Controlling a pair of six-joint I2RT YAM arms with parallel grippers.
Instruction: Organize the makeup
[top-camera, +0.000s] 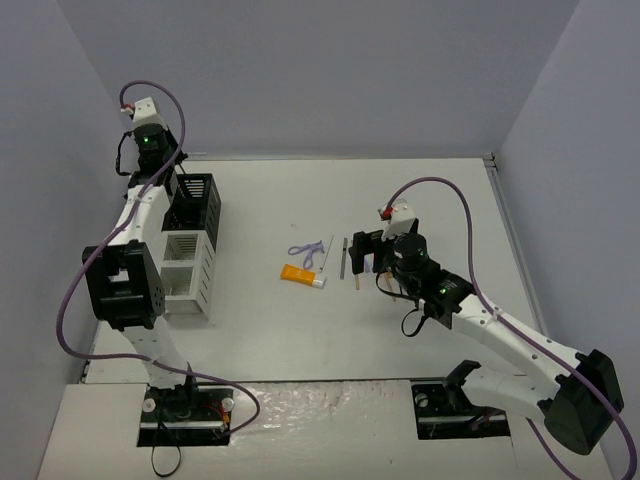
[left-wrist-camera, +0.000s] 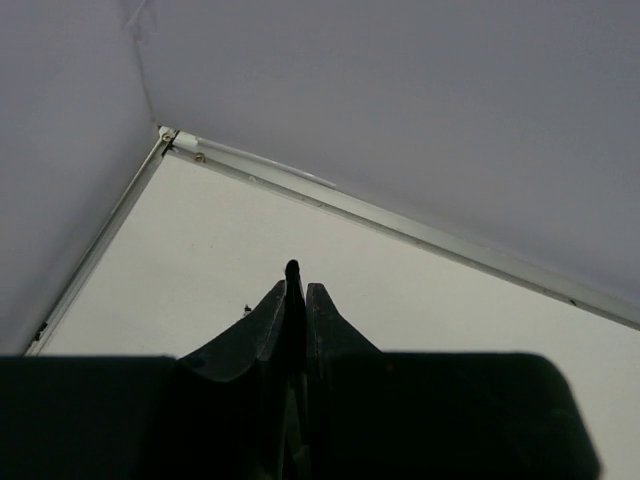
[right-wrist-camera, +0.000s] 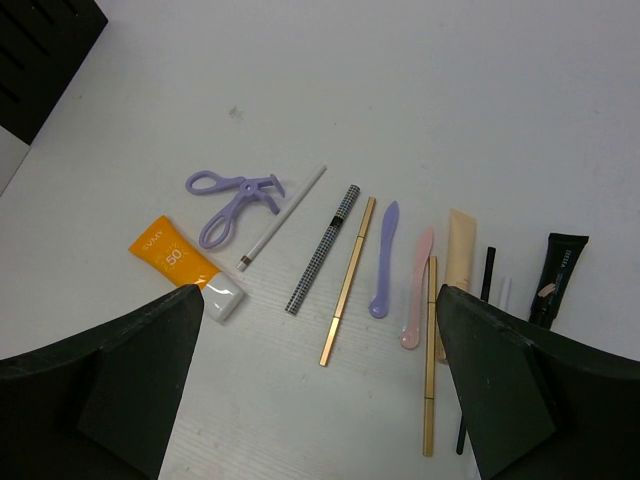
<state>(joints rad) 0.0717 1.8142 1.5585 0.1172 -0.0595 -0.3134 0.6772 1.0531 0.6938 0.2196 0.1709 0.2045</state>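
The makeup lies in a row on the white table. From the left it runs: an orange tube (right-wrist-camera: 175, 262) with a white cap, a purple looped tool (right-wrist-camera: 230, 195), a white pencil (right-wrist-camera: 285, 215), a checkered pencil (right-wrist-camera: 323, 250), a gold pencil (right-wrist-camera: 348, 280), and purple (right-wrist-camera: 384, 258) and pink (right-wrist-camera: 416, 288) spatulas. My right gripper (right-wrist-camera: 318, 300) hangs open above this row, touching nothing. From above, the orange tube (top-camera: 300, 273) lies left of that gripper (top-camera: 365, 255). My left gripper (left-wrist-camera: 297, 285) is shut with a thin black stick (left-wrist-camera: 291, 268) poking up between its fingers. It hovers over the rack's black end (top-camera: 195, 200).
Further right lie a second gold pencil (right-wrist-camera: 430, 360), a beige tube (right-wrist-camera: 460, 250), a thin black pencil (right-wrist-camera: 487, 275) and a black tube (right-wrist-camera: 555, 275). The black-and-white rack (top-camera: 190, 262) stands at the table's left side. Walls close in the table's back and sides.
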